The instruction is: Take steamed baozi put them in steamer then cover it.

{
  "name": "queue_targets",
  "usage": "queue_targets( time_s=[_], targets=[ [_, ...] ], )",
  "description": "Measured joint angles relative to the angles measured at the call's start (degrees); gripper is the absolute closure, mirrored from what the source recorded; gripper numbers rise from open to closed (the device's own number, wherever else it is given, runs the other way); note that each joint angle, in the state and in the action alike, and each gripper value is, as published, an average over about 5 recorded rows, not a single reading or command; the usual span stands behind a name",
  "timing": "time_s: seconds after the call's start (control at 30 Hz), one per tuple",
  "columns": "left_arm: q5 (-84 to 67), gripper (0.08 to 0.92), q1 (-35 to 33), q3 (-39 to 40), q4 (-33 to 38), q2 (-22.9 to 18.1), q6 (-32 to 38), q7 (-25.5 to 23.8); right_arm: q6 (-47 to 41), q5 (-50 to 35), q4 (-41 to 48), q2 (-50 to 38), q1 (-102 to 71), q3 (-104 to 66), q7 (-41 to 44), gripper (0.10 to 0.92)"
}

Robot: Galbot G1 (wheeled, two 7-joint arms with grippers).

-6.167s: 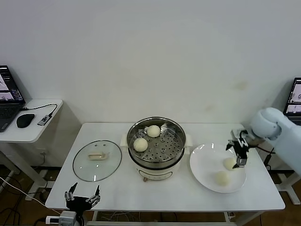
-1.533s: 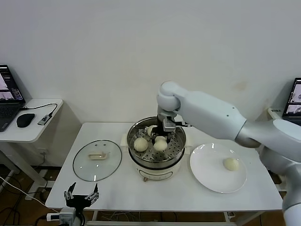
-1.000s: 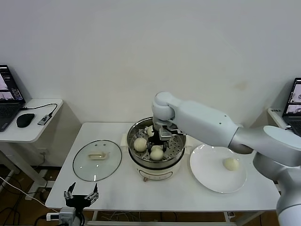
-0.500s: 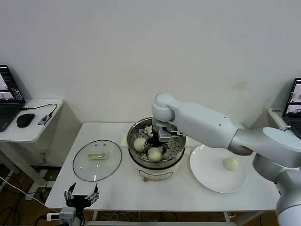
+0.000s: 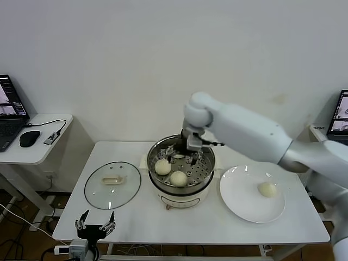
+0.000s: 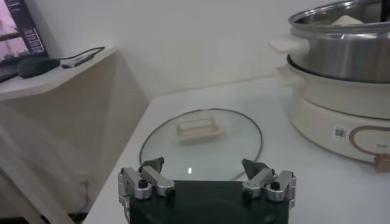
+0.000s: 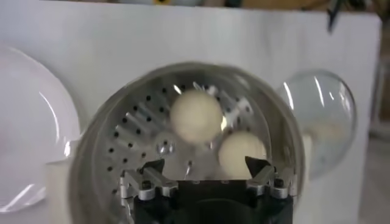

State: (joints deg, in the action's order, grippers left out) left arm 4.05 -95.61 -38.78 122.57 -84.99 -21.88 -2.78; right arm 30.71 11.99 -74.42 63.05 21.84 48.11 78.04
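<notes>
The steamer [image 5: 205, 175] stands mid-table, uncovered. Three baozi lie on its perforated tray, one at the left [image 5: 162, 167], one at the front and one at the back. My right gripper [image 5: 184, 157] hangs open and empty just above the tray's back. The right wrist view looks down past that gripper [image 7: 204, 163] at two of the buns [image 7: 196, 117] [image 7: 242, 152]. Another baozi [image 5: 266, 189] lies on the white plate [image 5: 239, 206]. The cover [image 5: 112, 185] lies flat left of the steamer. My left gripper [image 5: 95, 227] stays parked, open, off the table's front left corner, and its wrist view faces the cover [image 6: 201, 143].
A side desk [image 5: 32, 149] with a laptop and mouse stands to the left of the table. A wall rises close behind the table. Another laptop [image 5: 341, 111] shows at the far right edge.
My right gripper opened and let a baozi go into the steamer, then lifted up and back. That bun now lies at the tray's front. The left arm has not moved.
</notes>
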Motion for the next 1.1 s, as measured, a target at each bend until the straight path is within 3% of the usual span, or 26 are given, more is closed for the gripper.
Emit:
queue_targets(
  time_s=[0.6, 0.83, 1.1],
  targets=[
    [-0.2, 0.177, 0.8, 0.8, 0.5, 1.6, -0.2, -0.2, -37.2, -10.3, -1.0, -21.2, 0.2, -4.6, -0.1, 0.203],
    [0.0, 0.177, 0.6, 1.3, 0.1, 1.7, -0.3, -0.3, -44.2, -9.1, -0.4, -27.0, -5.9, -9.5, 0.7, 0.203],
    [0.6, 0.177, 0.4, 1.7, -0.8, 1.9, -0.3, -0.3, -45.9, -4.8, 1.7, -29.0, -14.8, -15.4, 1.1, 0.203]
  ],
)
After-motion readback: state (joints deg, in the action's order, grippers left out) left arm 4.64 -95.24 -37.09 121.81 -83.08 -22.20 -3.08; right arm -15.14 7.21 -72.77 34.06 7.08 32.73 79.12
